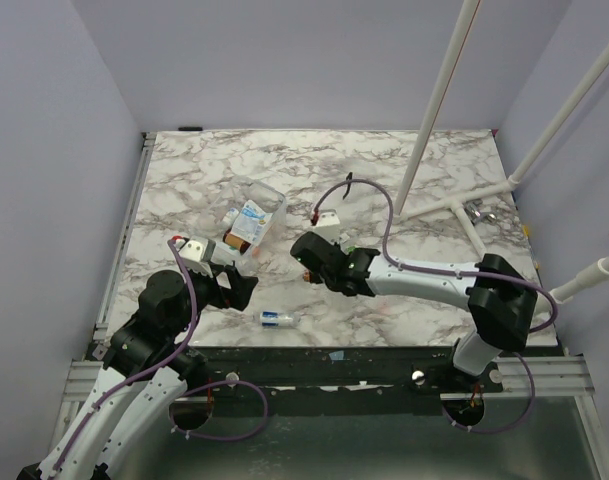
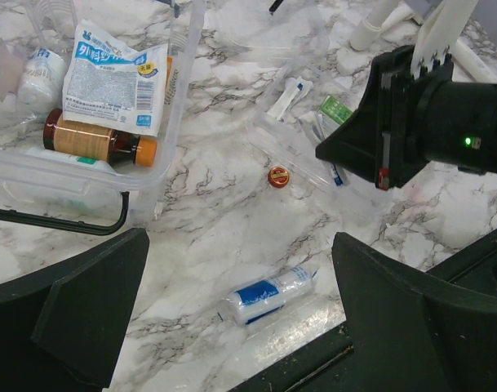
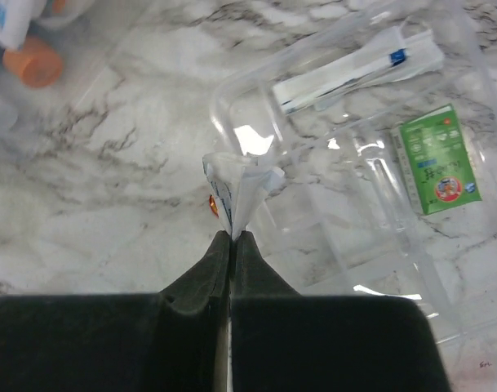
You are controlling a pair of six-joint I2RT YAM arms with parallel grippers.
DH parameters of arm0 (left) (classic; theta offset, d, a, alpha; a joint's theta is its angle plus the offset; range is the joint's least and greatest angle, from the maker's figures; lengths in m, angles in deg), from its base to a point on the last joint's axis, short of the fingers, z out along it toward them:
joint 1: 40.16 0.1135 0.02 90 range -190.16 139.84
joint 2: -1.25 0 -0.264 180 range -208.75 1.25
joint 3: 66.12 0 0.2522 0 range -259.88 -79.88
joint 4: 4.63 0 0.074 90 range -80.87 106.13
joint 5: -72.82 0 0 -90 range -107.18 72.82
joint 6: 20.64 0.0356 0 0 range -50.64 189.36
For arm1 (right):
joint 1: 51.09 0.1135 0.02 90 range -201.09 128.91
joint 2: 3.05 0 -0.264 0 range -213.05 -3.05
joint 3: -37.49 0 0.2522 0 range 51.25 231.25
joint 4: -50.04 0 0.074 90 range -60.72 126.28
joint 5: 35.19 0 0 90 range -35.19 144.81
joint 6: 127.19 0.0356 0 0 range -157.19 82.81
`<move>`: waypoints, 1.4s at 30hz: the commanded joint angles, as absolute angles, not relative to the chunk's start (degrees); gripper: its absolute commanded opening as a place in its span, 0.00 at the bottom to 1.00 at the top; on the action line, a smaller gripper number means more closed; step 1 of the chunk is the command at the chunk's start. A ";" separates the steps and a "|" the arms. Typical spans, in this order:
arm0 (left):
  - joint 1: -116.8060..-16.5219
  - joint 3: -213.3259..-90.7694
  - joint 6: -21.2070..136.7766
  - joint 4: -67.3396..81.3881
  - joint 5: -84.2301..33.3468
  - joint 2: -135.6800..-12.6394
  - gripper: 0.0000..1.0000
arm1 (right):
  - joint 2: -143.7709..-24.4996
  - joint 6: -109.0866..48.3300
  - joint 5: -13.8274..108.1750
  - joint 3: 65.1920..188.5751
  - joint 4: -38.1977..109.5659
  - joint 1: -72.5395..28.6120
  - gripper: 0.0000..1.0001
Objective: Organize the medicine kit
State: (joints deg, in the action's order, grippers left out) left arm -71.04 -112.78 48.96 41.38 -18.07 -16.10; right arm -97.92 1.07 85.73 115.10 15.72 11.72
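The medicine kit (image 1: 267, 203) is a clear box with a black handle (image 2: 77, 223), lying open left of centre. It holds a white printed packet (image 2: 109, 77), a brown bottle (image 2: 97, 140) and a white bottle (image 2: 37, 75). My right gripper (image 3: 232, 237) is shut on a small white sachet (image 3: 238, 181), above the edge of a clear tray (image 3: 370, 204). In the top view the right gripper (image 1: 304, 252) is just right of the kit. My left gripper (image 2: 241, 265) is open and empty above a blue-and-white bandage roll (image 2: 269, 294).
The clear tray holds a green packet (image 3: 438, 159) and a long white packet (image 3: 354, 69). A small orange cap (image 2: 277, 175) lies on the marble between kit and tray. The bandage roll (image 1: 277, 318) is near the table's front edge. White pipes (image 1: 439, 100) stand at back right.
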 commanded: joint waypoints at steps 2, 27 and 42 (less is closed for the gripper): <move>-71.19 -112.32 48.97 40.50 -17.14 -15.31 0.98 | -96.95 19.27 91.00 116.03 12.81 6.83 0.01; -71.19 -112.09 49.41 40.42 -18.88 -13.38 0.98 | -106.22 67.31 99.00 123.51 -1.33 1.40 0.01; -71.19 -111.96 49.41 40.31 -19.11 -13.35 0.98 | -111.80 66.09 95.60 123.70 4.99 -1.56 0.01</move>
